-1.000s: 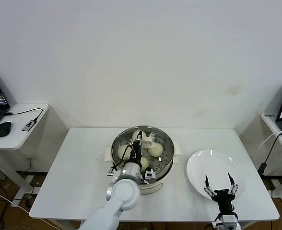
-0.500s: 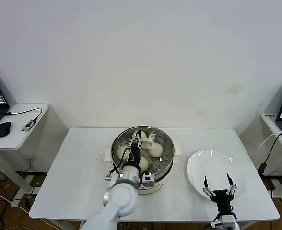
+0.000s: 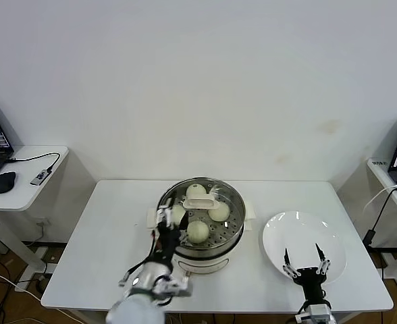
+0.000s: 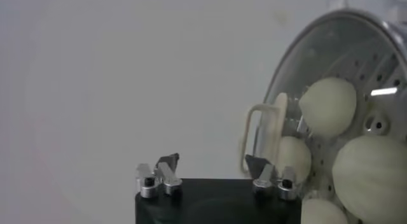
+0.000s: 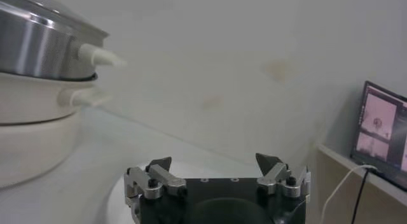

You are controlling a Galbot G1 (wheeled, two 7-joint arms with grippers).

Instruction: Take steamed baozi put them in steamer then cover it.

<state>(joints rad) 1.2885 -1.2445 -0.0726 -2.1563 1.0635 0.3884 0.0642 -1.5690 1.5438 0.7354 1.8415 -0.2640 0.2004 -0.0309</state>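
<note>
The steamer (image 3: 231,237) stands at the table's middle with the glass cover (image 3: 200,201) on it, its white bar handle at the centre. Several cream-white baozi (image 3: 198,231) show through the glass on the perforated tray. My left gripper (image 3: 166,233) is open and empty at the steamer's near-left rim, clear of the handle. In the left wrist view the open left gripper (image 4: 213,165) faces the cover's handle (image 4: 262,135) and the baozi (image 4: 327,104). My right gripper (image 3: 305,260) is open and empty over the white plate's near edge; it also shows in the right wrist view (image 5: 215,161).
The bare white plate (image 3: 303,233) lies to the right of the steamer. The steamer's wall and white side handle (image 5: 38,47) show in the right wrist view. Side desks hold a laptop and mouse (image 3: 4,181) at left and a laptop (image 5: 385,133) at right.
My left gripper has let go of the cover's handle and drawn back toward me, to the steamer's near-left side. The cover stays on the steamer. The right gripper has barely moved.
</note>
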